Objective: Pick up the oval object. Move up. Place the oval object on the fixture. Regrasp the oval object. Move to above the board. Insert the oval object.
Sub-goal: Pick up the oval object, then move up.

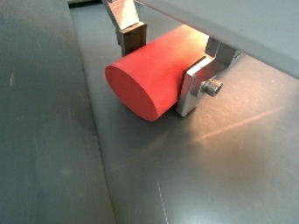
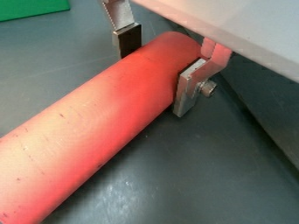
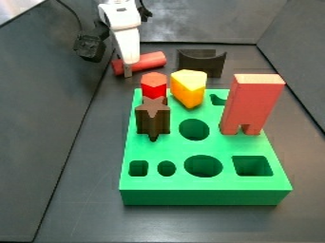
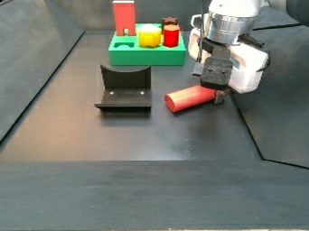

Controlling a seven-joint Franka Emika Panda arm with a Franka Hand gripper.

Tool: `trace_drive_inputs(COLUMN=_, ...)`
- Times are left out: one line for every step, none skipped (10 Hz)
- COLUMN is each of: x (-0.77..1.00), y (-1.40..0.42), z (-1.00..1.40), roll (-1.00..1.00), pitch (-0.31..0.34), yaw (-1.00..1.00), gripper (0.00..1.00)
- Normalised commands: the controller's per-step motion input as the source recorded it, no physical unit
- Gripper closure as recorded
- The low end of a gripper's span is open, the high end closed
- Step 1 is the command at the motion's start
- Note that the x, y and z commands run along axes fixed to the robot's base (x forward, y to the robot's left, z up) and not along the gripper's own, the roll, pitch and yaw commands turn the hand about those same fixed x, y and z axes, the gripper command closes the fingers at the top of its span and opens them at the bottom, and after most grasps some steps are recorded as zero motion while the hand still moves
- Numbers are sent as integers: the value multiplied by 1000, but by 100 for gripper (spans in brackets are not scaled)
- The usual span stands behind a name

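The oval object (image 4: 187,98), a long smooth red rod, lies flat on the dark floor right of the fixture (image 4: 123,87). My gripper (image 4: 212,79) reaches down over one end of it. In both wrist views the silver fingers straddle the oval object (image 1: 146,83) (image 2: 93,131). One finger (image 1: 193,87) rests against its side, and the other pad (image 1: 132,37) against the opposite side, so the gripper (image 1: 163,66) (image 2: 159,65) is closed on it. The green board (image 3: 191,195) sits apart from the rod (image 3: 124,68) and the fixture (image 3: 200,63).
Standing in the board (image 4: 145,52) are a tall salmon-pink block (image 3: 252,102), a yellow piece (image 3: 188,87), a short red peg (image 3: 154,85) and a dark brown star peg (image 3: 152,119). Dark sloped walls (image 4: 259,126) enclose the floor close beside the gripper.
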Motion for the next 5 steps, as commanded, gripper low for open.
trace_drive_inputs(x=0, y=0, z=0, roll=0, pitch=0, yaw=0, gripper=100)
trace_drive_inputs(x=0, y=0, z=833, roll=0, pitch=0, yaw=0, gripper=100)
trace_drive_inputs(x=17, y=72, z=778, roll=17, pitch=-8, yaw=-18, gripper=100)
trace_drive_inputs(x=10, y=69, z=724, roll=19, pitch=11, yaw=-24, gripper=100)
trace_drive_inputs(x=-4, y=38, z=551, roll=28, pitch=40, yaw=-31, gripper=100)
